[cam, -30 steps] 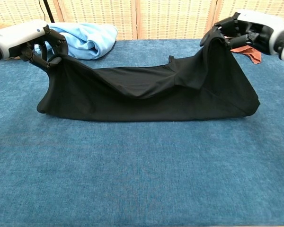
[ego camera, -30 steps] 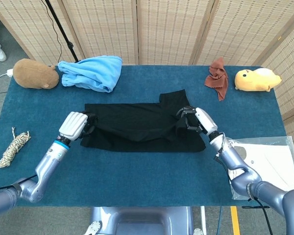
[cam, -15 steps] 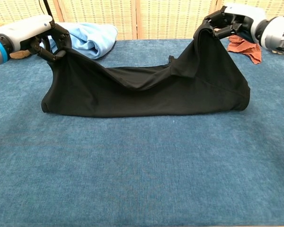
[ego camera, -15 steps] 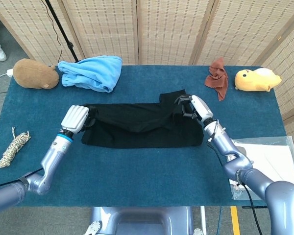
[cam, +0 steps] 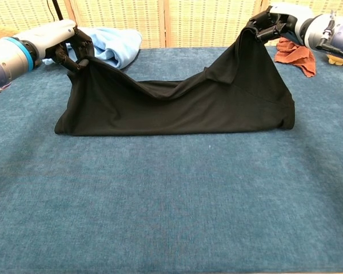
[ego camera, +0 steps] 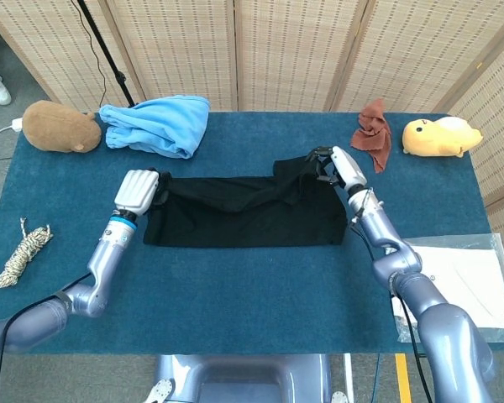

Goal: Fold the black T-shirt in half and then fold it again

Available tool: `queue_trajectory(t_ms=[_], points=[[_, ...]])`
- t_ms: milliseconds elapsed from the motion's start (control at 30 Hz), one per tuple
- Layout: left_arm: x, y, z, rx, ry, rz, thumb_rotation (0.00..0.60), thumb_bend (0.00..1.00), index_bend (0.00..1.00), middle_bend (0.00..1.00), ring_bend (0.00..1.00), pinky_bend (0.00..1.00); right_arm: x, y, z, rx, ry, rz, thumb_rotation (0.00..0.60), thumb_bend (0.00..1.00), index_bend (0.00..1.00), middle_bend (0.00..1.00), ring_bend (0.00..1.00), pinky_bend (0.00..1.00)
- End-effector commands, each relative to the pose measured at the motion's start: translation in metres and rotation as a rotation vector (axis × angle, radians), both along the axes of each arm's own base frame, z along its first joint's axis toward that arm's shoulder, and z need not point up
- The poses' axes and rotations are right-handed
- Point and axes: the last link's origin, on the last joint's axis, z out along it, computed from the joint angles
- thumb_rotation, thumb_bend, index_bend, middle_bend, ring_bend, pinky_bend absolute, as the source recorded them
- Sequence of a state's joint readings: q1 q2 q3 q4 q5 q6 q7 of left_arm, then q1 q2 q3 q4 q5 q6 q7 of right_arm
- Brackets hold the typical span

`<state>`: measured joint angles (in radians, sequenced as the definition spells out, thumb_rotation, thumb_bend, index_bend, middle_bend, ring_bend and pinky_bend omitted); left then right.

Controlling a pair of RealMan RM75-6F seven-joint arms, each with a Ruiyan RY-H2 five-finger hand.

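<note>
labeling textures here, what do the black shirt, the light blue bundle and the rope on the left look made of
Black T-shirt: thin matte knit, likely cotton jersey; it sags softly between both hands. Light blue bundle: fuzzy, probably fleece or terry. Rope: pale twisted cord, maybe cotton or jute.

A table point(ego camera: 235, 302) covered in teal-blue cloth carried everything. At its centre lay the black T-shirt point(ego camera: 244, 220), its lower edge resting on the cloth. Toward ten o'clock sat a brown plush toy point(ego camera: 60, 128), a light blue towel point(ego camera: 158, 124) just beside it. At one o'clock lay a rust-red rag point(ego camera: 374, 133), near a yellow plush toy point(ego camera: 441, 137). A coiled rope point(ego camera: 23, 250) lay at nine o'clock, a plastic bag point(ego camera: 462, 284) at four.
</note>
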<state>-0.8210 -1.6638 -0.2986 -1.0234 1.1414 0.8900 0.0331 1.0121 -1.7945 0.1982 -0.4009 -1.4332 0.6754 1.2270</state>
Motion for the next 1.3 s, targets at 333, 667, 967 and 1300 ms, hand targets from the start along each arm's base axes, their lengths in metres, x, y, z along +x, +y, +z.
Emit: queue_trajectory(t_ms=[333, 667, 967, 1300], points=[[-0.003, 0.015, -0.013, 0.005, 0.013, 0.031, 0.6, 0.49, 0.69, 0.58, 0.42, 0.56, 0.0, -0.013, -0.005, 0.006, 0.033, -0.068, 0.6, 0.72, 0.62, 0.39, 0.26, 0.38], [-0.004, 0.021, -0.02, 0.032, 0.057, 0.05, 0.6, 0.49, 0.67, 0.58, 0.41, 0.56, -0.002, -0.018, -0.004, -0.013, 0.096, -0.112, 0.6, 0.72, 0.62, 0.39, 0.24, 0.38], [-0.001, 0.024, -0.024, 0.075, 0.066, 0.066, 0.6, 0.5, 0.62, 0.51, 0.36, 0.56, 0.002, -0.023, -0.002, -0.044, 0.151, -0.111, 0.6, 0.72, 0.61, 0.37, 0.15, 0.38], [-0.003, 0.027, -0.022, 0.119, 0.072, 0.093, 0.6, 0.48, 0.0, 0.0, 0.0, 0.39, -0.005, -0.02, -0.004, -0.036, 0.252, -0.104, 0.6, 0.53, 0.0, 0.0, 0.0, 0.0]])
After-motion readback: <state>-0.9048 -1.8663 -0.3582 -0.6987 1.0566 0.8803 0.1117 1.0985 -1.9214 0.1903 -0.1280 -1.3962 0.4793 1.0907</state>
